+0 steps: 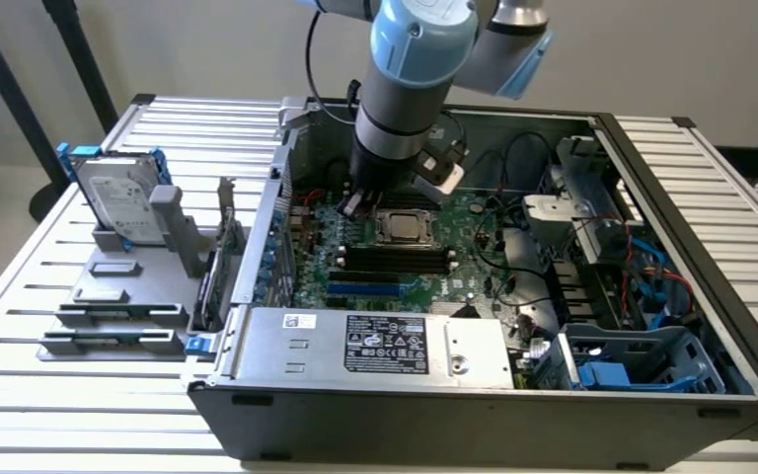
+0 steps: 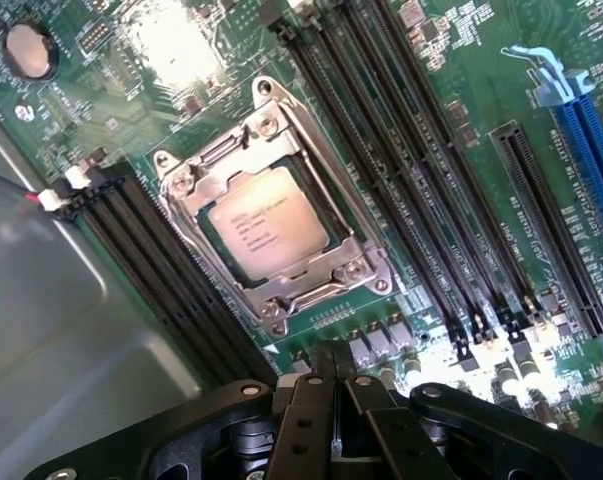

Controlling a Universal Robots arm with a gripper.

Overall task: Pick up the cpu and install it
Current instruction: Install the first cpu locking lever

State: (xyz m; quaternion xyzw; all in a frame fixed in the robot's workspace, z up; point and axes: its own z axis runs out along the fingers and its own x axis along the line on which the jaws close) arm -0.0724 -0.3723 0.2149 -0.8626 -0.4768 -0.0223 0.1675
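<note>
Cpu [image 2: 268, 222]: lying flat in the metal socket frame [image 2: 356, 270] on the green motherboard [image 2: 461, 60], between banks of black memory slots [image 2: 401, 190].
Gripper [image 2: 333, 385]: fingers pressed together, holding nothing, hovering just beside the socket, apart from the chip.
Arm [image 1: 406, 89]: reaching down into the open computer case [image 1: 485, 395].

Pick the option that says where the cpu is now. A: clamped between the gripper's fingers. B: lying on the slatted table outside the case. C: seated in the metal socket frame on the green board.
C: the cpu lies flat inside the socket frame, apart from the shut gripper.
</note>
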